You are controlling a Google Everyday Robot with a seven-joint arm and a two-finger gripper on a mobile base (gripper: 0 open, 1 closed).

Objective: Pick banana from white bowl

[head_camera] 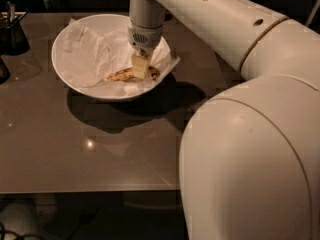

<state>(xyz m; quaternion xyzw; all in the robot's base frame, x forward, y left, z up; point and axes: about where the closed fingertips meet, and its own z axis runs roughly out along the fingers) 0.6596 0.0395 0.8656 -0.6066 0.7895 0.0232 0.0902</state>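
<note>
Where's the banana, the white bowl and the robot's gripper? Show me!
banana (119, 75): camera view, on its speckled left half.
white bowl (111, 92): camera view, on its front wall.
gripper (141, 72): camera view, on its tip, down in the bowl at the banana.

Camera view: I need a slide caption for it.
Gripper at the speckled banana inside the wide white bowl.
</note>
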